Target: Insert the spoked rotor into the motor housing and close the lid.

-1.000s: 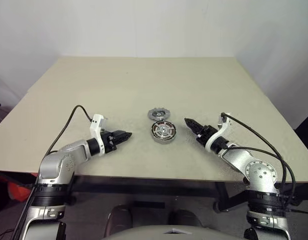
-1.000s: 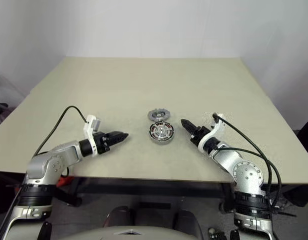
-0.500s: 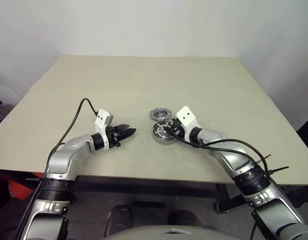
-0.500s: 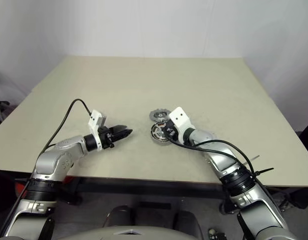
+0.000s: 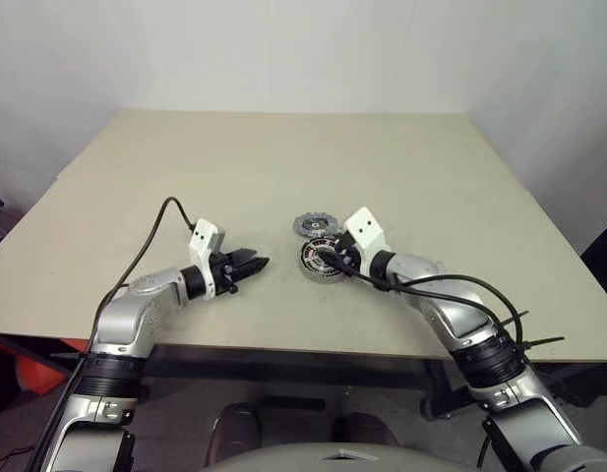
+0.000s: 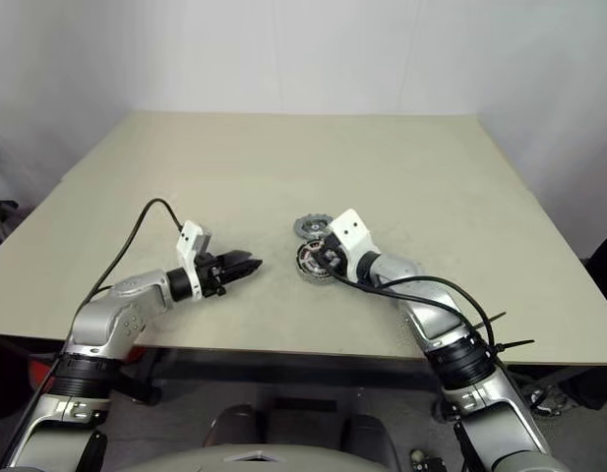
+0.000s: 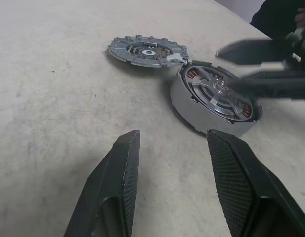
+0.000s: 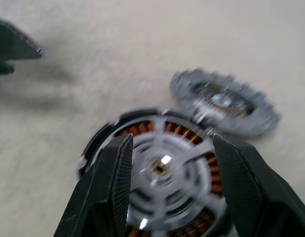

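The short round metal motor housing point(image 7: 215, 104), copper windings showing around a silver spoked rotor point(image 8: 162, 170) seated inside it, sits on the beige table point(image 5: 283, 167) toward its near edge. The grey notched lid point(image 7: 146, 50) lies flat, touching the housing's far side. The right gripper point(image 8: 167, 158) straddles the housing, fingers apart. The left gripper point(image 7: 174, 148) stands wide and empty nearby.

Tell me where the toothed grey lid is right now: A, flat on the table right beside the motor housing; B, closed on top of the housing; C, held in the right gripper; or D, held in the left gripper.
A: the lid lies flat on the table right beside the motor housing, whose copper windings are uncovered; the left gripper is open and empty, and the right gripper hovers open over the housing.
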`<control>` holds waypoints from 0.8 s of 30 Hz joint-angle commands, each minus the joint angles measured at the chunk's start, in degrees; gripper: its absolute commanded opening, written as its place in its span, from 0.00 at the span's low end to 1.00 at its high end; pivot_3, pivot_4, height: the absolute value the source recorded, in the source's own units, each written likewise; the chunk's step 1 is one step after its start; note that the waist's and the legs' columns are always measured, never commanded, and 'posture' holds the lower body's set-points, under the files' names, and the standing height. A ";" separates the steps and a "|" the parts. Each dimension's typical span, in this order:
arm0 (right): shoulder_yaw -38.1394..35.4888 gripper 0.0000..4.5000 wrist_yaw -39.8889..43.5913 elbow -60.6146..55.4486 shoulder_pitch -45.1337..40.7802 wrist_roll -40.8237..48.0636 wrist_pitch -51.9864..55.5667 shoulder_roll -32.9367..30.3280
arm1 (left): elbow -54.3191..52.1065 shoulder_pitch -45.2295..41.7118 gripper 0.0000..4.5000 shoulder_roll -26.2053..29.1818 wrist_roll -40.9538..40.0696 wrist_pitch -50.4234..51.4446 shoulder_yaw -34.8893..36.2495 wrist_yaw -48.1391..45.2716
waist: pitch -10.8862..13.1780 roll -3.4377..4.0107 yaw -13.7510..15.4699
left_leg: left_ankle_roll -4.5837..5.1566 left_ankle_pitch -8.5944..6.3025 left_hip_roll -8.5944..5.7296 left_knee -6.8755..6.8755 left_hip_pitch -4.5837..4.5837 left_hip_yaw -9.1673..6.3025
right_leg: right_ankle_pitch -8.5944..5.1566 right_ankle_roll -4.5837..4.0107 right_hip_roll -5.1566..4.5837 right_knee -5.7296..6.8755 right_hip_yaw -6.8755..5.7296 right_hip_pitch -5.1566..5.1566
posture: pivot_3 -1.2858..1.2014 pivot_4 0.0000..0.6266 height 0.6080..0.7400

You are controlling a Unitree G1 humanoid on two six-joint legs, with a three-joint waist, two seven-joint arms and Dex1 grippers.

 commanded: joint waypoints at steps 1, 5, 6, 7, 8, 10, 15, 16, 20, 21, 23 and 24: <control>1.32 0.58 -0.40 4.65 1.44 -3.78 -1.58 1.30 | -1.33 -1.19 0.50 0.33 -0.03 -0.85 0.38 -0.31 | -0.02 0.02 -0.02 | 0.00 0.00 0.00 0.00 0.00 0.00 | 0.00 -0.01 0.00 0.00 0.00 0.00 | 0.52 0.00 1.00; -0.99 0.58 0.31 4.31 1.28 -3.75 -1.88 2.00 | -1.82 -0.70 0.50 0.36 -0.17 -0.78 0.60 -0.02 | -0.04 -0.01 -0.15 | 0.07 -0.05 0.00 -0.01 0.58 0.03 | -0.21 0.33 -0.01 -0.02 0.02 0.51 | 0.52 0.00 1.00; -1.44 0.58 0.73 3.65 1.16 -3.68 -1.88 1.74 | -1.86 -0.55 0.50 0.35 -0.24 -0.74 0.75 0.11 | -0.04 -0.01 -0.10 | 0.20 -0.12 0.00 -0.03 0.83 0.03 | -0.24 0.37 -0.02 -0.03 0.03 0.71 | 0.52 0.00 1.00; -1.75 0.58 1.61 2.54 1.10 -3.72 -2.41 1.00 | -1.84 -0.40 0.50 0.26 -0.30 -0.75 0.90 0.27 | -0.04 -0.01 -0.05 | 0.23 -0.14 0.00 -0.03 0.94 0.03 | -0.25 0.38 -0.02 -0.05 0.03 0.83 | 0.52 0.00 1.00; -2.09 0.58 2.60 1.33 1.02 -3.63 -2.79 0.29 | -1.81 -0.31 0.50 0.13 -0.38 -0.75 1.04 0.43 | -0.03 0.00 0.00 | 0.24 -0.15 0.00 -0.03 0.98 0.03 | -0.26 0.39 -0.03 -0.07 0.03 0.86 | 0.52 0.00 1.00; -3.93 0.58 4.41 -1.81 -0.05 -2.86 -4.62 -0.88 | -1.71 -0.32 0.50 -0.36 -0.94 -0.69 1.51 0.67 | -0.02 -0.01 0.02 | 0.24 -0.14 0.01 -0.03 0.94 0.02 | -0.26 0.41 -0.09 -0.12 0.07 0.86 | 0.52 0.00 1.00; -3.92 0.58 13.34 -5.62 -6.87 -5.68 -12.67 -7.29 | -1.08 -1.66 0.50 -1.86 -1.40 -0.58 1.62 1.19 | 0.05 0.03 -0.11 | 0.21 -0.13 0.01 -0.02 0.85 0.04 | -0.25 0.41 -0.10 -0.06 0.12 0.71 | 0.52 0.00 1.00; -2.08 0.58 17.28 -5.66 -7.81 -7.60 -15.34 -10.47 | -0.96 -1.90 0.50 -2.06 -1.29 -0.65 1.48 1.22 | 0.04 0.02 -0.07 | 0.21 -0.13 0.02 -0.02 0.85 0.06 | -0.24 0.40 -0.08 -0.02 0.12 0.68 | 0.52 0.00 1.00; 5.73 0.58 33.23 -0.65 -13.43 -17.16 -31.23 -22.41 | -0.10 -3.22 0.50 -2.62 -1.18 -0.91 1.30 0.84 | 0.01 -0.04 0.10 | 0.35 -0.21 0.13 -0.06 0.87 0.04 | -0.25 0.35 -0.01 -0.05 0.06 0.78 | 0.52 0.00 1.00; 6.71 0.58 36.79 1.33 -15.48 -17.59 -33.94 -23.30 | 0.23 -3.61 0.50 -2.68 -1.07 -1.15 1.26 0.73 | 0.02 -0.04 0.03 | 0.39 -0.23 0.11 -0.06 0.80 0.04 | -0.22 0.27 -0.01 -0.06 0.06 0.74 | 0.52 0.00 1.00; 9.11 0.62 42.37 6.69 -19.23 -19.99 -40.63 -24.21 | 0.89 -4.39 0.50 -2.99 -0.77 -1.73 1.08 0.72 | 0.03 -0.02 -0.17 | 0.50 -0.30 0.09 -0.01 0.67 0.07 | -0.06 -0.04 -0.03 -0.07 0.07 0.63 | 0.52 0.00 1.00; 10.40 0.66 44.21 9.86 -20.85 -21.79 -44.47 -24.29 | 1.13 -4.70 0.50 -3.18 -0.64 -2.01 0.98 0.73 | 0.03 -0.03 -0.20 | 0.53 -0.31 0.09 0.01 0.63 0.10 | -0.04 -0.07 -0.03 -0.05 0.09 0.57 | 0.52 0.00 1.00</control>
